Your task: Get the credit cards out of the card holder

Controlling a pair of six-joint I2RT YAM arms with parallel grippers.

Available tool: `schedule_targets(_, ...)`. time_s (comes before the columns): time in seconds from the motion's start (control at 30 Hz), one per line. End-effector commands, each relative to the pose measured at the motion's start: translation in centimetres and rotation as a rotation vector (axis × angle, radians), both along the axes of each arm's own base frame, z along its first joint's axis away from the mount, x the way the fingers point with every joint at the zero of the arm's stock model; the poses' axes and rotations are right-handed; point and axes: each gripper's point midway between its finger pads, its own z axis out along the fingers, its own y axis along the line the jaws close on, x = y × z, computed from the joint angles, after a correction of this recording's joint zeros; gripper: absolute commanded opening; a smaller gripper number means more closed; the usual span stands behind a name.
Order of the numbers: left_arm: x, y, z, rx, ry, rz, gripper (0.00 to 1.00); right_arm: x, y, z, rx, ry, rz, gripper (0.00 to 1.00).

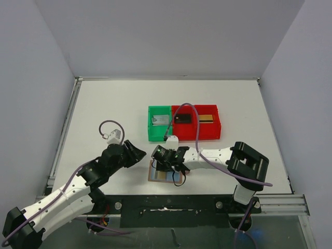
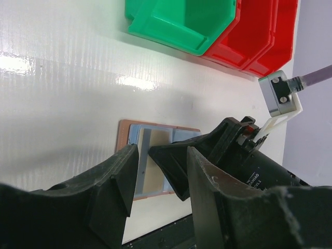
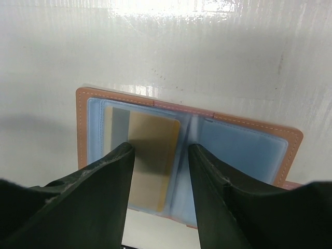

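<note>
Standing spread apart, the fingers of the right gripper (image 3: 161, 150) hold nothing. They point down over the left half of the open card holder (image 3: 249, 124), one on each side of a gold-tan card (image 3: 153, 137) tucked into the blue-grey pocket there. I cannot tell whether the fingertips touch the pocket or stop just short of it. The pocket on the other half looks bare, and a small brownish tab shows at the holder's far right edge.

The left gripper (image 1: 138, 153) is just beside the holder on its left. Its jaws are also parted with nothing between them, and it is aimed across at the right gripper rather than down at the leather. From its wrist camera the holder lies flat and fully unfolded on the white table (image 1: 104, 104), close to the near edge.

Farther back, well apart from the holder, the plastic bins stand touching in a row. The green bin (image 1: 151, 129) on the left has a silver-grey card (image 1: 161, 120) lying in it. The red bins (image 1: 215, 132) beside it hold a black card (image 1: 182, 118) in the left compartment and a gold card (image 1: 206, 119) in the right one. The right arm's purple cable (image 1: 193, 106) loops over the red bins.
</note>
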Motion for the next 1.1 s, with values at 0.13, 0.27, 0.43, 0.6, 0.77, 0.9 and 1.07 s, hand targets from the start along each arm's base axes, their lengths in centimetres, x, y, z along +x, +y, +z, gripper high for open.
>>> schedule_targets(0.13,0.4,-1.1,-0.4,-0.013,0.014,-0.024,0.41,-2.0,-4.5,-4.7,-0.149,0.068,-0.033,0.36)
schedule_targets(0.27,-0.2,-2.5,-1.2,-0.072,0.029,-0.083,0.41,-2.2,-4.9,-5.5,-0.066,0.092,-0.033,0.24)
schedule_targets(0.43,-0.9,-4.5,-1.8,-0.105,0.042,-0.196,0.41,-2.6,-5.2,-6.6,0.046,0.135,-0.047,0.2)
schedule_targets(0.6,-0.8,-6.2,-2.5,-0.08,0.056,-0.282,0.41,-3.0,-5.6,-7.3,0.054,0.169,-0.058,0.18)
schedule_targets(0.77,0.9,-7.1,-1.5,-0.057,0.005,-0.303,0.41,-3.6,-7.3,-8.0,0.002,0.211,-0.142,0.15)
schedule_targets(0.9,2.3,-7.0,-1.9,-0.011,0.021,-0.297,0.42,-3.7,-7.9,-8.2,0.001,0.222,-0.155,0.15)
schedule_targets(1.07,2.2,-6.1,-2.7,0.004,0.054,-0.255,0.41,-1.8,-5.4,-5.4,0.051,0.109,-0.106,0.23)
